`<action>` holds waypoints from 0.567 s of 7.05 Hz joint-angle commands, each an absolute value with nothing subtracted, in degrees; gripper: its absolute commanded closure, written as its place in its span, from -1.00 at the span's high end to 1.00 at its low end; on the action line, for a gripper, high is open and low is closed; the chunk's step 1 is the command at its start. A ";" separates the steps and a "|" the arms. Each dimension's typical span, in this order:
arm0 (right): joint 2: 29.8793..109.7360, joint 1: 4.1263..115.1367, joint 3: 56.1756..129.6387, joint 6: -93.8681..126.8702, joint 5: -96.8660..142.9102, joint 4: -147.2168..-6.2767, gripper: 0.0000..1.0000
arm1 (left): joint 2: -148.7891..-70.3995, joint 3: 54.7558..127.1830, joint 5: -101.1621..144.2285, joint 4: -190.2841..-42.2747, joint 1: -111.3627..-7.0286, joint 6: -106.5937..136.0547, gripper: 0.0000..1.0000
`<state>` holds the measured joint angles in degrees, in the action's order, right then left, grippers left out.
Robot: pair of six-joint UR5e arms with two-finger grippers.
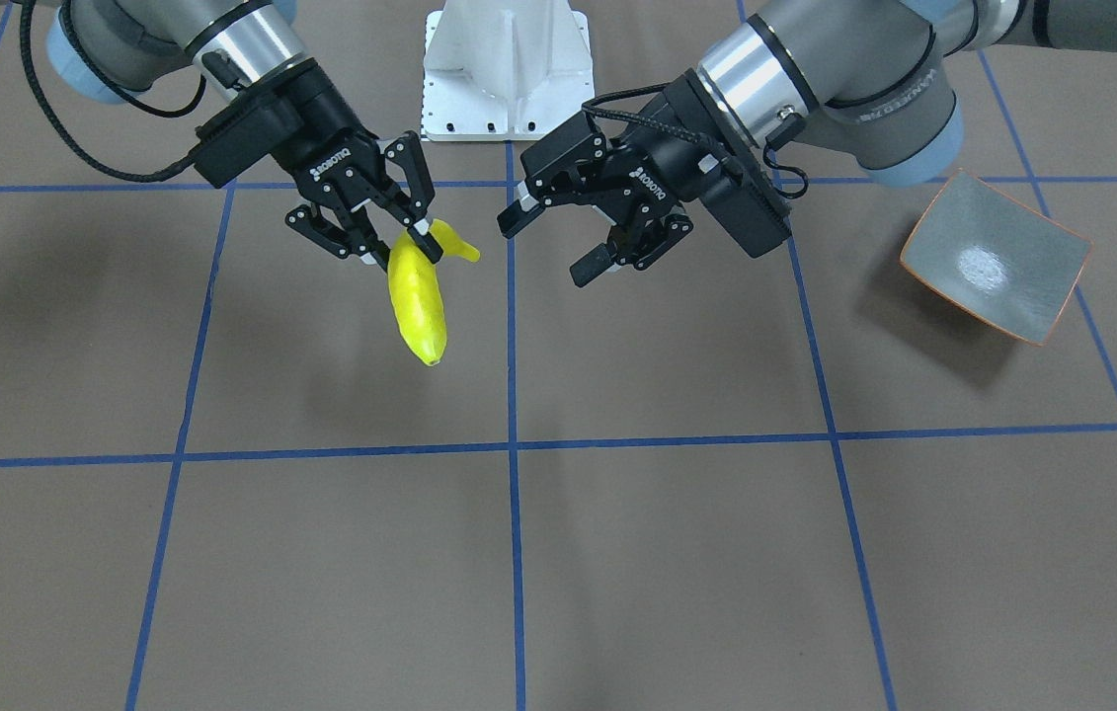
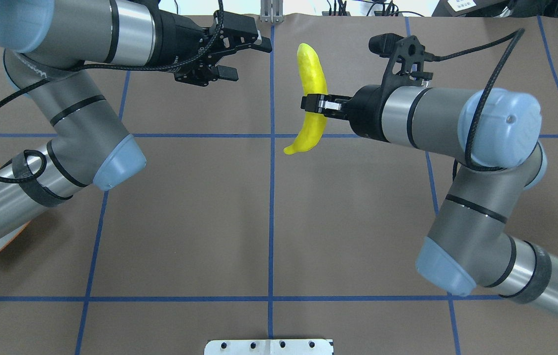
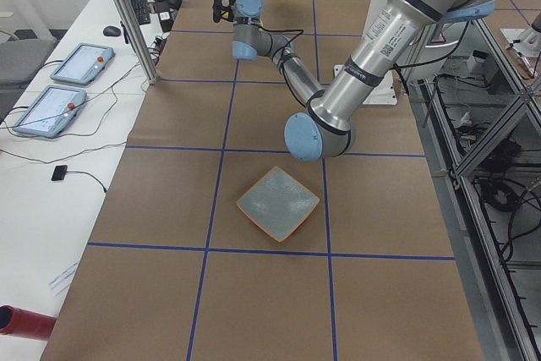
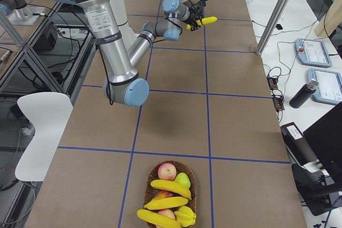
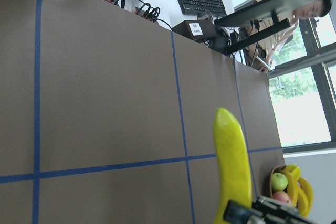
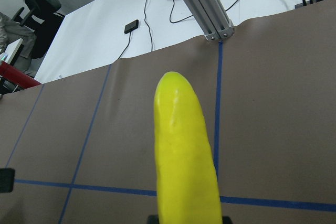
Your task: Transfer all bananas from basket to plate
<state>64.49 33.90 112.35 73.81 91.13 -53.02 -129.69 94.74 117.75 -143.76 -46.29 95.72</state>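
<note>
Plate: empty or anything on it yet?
Empty. The plate shows a bare grey inside; the banana hangs in the right claw.

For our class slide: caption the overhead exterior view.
Right pincer grips a banana, facing the open left pincer.

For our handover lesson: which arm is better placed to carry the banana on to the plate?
Likely left: the plate lies on its side, and the left pincer hangs open beside the banana.

ROBOTIQ logo on right gripper (image 1: 406, 247), ROBOTIQ logo on left gripper (image 1: 546, 247)
</note>
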 commanded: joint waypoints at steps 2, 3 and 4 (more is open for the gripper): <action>61.96 26.47 113.38 73.74 81.13 -53.17 -1.00 | -129.46 94.83 114.08 -144.75 -42.46 97.82 0.99; 61.61 26.37 113.47 73.74 81.12 -53.17 -1.00 | -129.46 94.83 114.08 -145.36 -41.49 97.82 0.98; 61.52 26.37 113.47 73.65 81.12 -53.17 -1.00 | -129.46 94.92 113.73 -145.98 -40.61 97.91 0.85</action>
